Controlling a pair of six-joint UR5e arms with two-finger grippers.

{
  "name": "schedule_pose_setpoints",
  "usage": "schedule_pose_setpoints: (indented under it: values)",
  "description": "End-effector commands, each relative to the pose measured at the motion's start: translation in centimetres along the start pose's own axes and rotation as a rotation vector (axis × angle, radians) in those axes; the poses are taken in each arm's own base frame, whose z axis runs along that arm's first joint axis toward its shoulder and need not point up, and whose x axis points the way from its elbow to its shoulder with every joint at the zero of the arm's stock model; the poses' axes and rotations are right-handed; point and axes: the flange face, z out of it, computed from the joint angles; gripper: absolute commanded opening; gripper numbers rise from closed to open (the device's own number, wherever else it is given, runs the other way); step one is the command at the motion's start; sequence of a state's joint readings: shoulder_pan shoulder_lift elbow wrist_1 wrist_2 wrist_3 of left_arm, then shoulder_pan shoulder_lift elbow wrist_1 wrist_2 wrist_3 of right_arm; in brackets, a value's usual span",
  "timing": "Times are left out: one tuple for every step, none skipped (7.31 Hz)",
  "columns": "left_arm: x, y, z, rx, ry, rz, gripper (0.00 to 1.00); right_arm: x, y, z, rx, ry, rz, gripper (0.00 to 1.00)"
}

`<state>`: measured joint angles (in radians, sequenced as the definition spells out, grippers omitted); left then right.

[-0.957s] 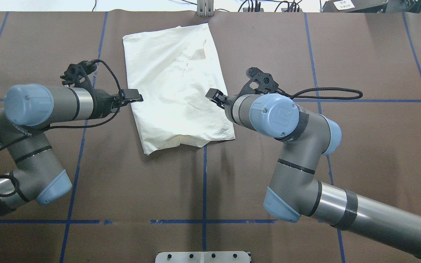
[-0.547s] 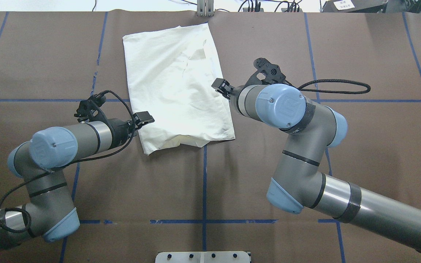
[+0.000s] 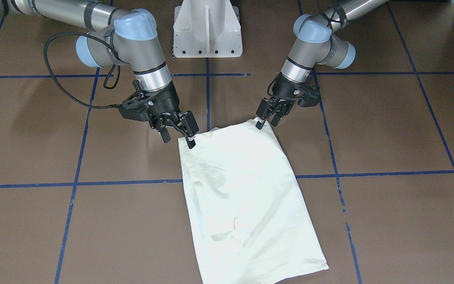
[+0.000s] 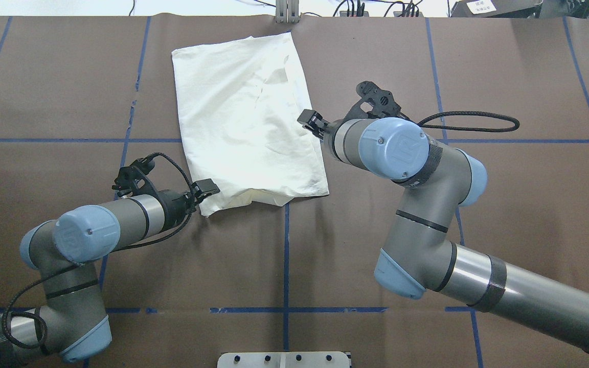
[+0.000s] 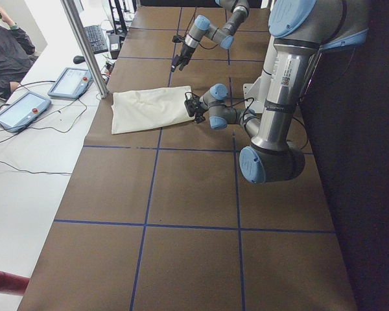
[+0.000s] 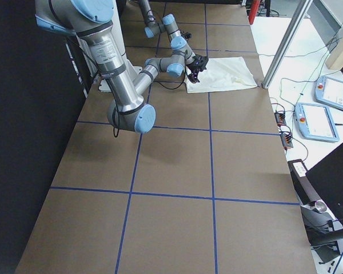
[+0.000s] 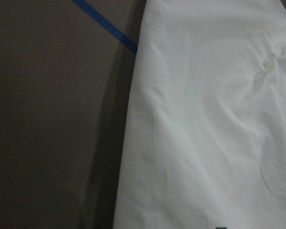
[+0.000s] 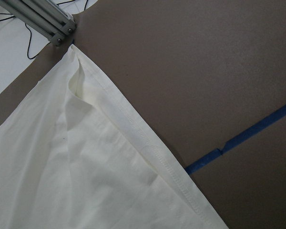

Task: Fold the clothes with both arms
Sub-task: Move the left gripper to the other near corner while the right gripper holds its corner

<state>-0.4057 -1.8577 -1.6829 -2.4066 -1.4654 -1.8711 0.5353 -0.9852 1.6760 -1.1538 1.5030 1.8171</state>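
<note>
The clothes (image 4: 243, 122) lie folded into a cream rectangle, plain side up, on the brown table; the print is hidden. The clothes (image 3: 242, 197) run from the robot's side to the far edge. My left gripper (image 4: 206, 190) is at the cloth's near-left corner. The front view shows the left gripper (image 3: 267, 120) open, its fingers either side of that corner tip. My right gripper (image 4: 306, 118) hovers over the cloth's right edge. In the front view the right gripper (image 3: 178, 139) is open, with nothing between its spread fingers. Both wrist views show cloth (image 7: 205, 119) (image 8: 86, 167) and table.
Blue tape lines (image 4: 285, 255) cross the brown table cover. The white pedestal base (image 3: 207, 27) stands between the arms. An aluminium post (image 8: 43, 19) rises at the cloth's far corner. Teach pendants (image 5: 23, 110) lie on a side table where a person (image 5: 6, 52) sits.
My left arm has swept back along the cloth's left edge, from its middle to the near-left corner. The right gripper shifted slightly outward to the right edge, then held still.
</note>
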Motion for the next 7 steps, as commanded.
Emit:
schedule_pose_setpoints:
  values:
    - [-0.1, 1.0, 0.3, -0.012, -0.006, -0.009, 0.81, 0.1, 0.0, 0.0, 0.001, 0.000, -0.001, 1.00]
    - [-0.1, 1.0, 0.3, -0.012, -0.005, -0.010, 0.68, 0.1, 0.0, 0.0, 0.001, 0.000, 0.001, 1.00]
    - [0.0, 1.1, 0.3, -0.014, -0.004, -0.010, 0.50, 0.3, -0.1, 0.1, 0.002, 0.003, 0.001, 1.00]
    - [0.0, 1.2, 0.3, -0.017, -0.005, -0.005, 0.28, 0.5, 0.0, 0.3, 0.004, 0.009, 0.001, 1.00]
    - [-0.1, 1.6, 0.3, -0.024, -0.005, 0.001, 0.00, 0.7, 0.1, 0.6, 0.004, 0.015, 0.001, 1.00]
    - [0.0, 1.7, 0.2, -0.025, -0.002, 0.006, 0.00, 0.8, 0.9, 0.7, -0.003, 0.024, 0.001, 0.96]
    - [0.1, 1.7, 0.2, -0.024, 0.000, 0.008, 0.00, 0.9, 2.3, 0.9, -0.020, 0.033, 0.054, 0.84]
